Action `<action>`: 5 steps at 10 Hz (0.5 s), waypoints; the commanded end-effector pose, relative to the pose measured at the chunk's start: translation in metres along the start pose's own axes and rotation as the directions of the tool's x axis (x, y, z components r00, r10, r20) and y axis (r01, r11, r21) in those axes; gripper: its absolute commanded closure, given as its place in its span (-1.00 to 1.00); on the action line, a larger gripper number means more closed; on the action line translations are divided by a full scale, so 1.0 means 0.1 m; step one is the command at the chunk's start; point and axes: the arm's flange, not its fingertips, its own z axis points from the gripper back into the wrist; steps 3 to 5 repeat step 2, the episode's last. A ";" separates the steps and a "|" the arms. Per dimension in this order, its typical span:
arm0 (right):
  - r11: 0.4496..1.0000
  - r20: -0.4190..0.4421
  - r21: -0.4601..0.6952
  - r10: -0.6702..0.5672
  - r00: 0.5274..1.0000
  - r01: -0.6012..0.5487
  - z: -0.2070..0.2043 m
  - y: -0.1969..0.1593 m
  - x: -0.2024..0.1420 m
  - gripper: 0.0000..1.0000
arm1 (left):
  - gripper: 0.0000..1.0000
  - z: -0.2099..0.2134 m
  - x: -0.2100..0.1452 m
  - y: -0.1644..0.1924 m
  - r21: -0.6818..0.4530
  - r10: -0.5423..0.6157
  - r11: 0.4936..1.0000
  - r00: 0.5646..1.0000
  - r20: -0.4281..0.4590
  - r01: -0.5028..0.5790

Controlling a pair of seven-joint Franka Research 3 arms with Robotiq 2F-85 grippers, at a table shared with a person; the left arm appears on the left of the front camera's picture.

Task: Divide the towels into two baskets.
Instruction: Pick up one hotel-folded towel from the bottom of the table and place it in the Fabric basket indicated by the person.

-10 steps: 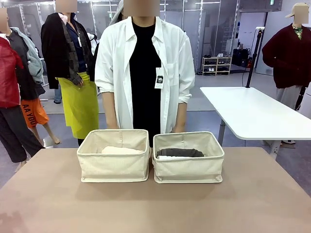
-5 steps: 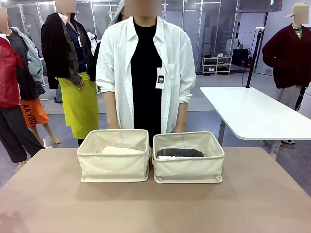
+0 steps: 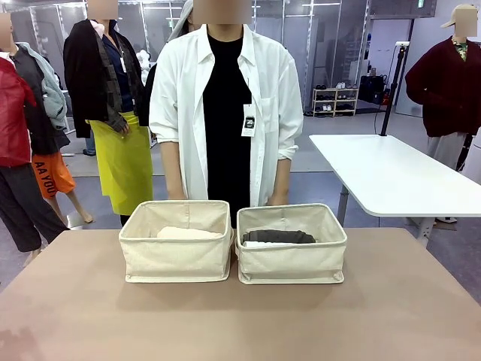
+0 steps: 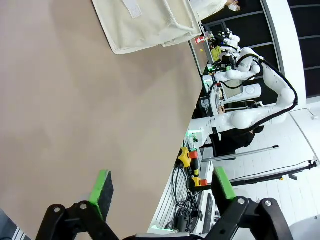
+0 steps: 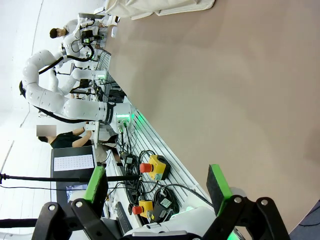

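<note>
Both sets of jaws stand wide apart with nothing between the green pads. In its own wrist view the left gripper (image 4: 160, 192) hangs over the bare brown surface (image 4: 75, 110), touching nothing, with a corner of a beige basket (image 4: 150, 25) at 12 o'clock. The right gripper (image 5: 157, 192) hangs likewise, empty, over the surface's edge.

From the front, the two baskets sit side by side, just touching. The left basket (image 3: 177, 259) holds a pale towel (image 3: 188, 234). The right basket (image 3: 291, 263), at 3 o'clock from it, holds a dark grey towel (image 3: 278, 236) lying on a white towel (image 3: 259, 244). A person (image 3: 225, 113) stands behind them at 12 o'clock.
</note>
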 end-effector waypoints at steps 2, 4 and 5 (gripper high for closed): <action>1.000 -0.007 -0.002 0.006 1.000 -0.006 0.01 0.03 -0.03 -1.00 | -1.00 -0.01 -0.03 -0.02 -0.002 -0.003 1.000 1.000 0.006 0.003; 1.000 -0.007 -0.002 0.006 1.000 -0.006 0.01 0.03 -0.03 -1.00 | -1.00 -0.01 -0.03 -0.02 -0.002 -0.003 1.000 1.000 0.006 0.003; 1.000 -0.007 -0.002 0.006 1.000 -0.006 0.01 0.03 -0.03 -1.00 | -1.00 -0.01 -0.03 -0.02 -0.002 -0.003 1.000 1.000 0.006 0.003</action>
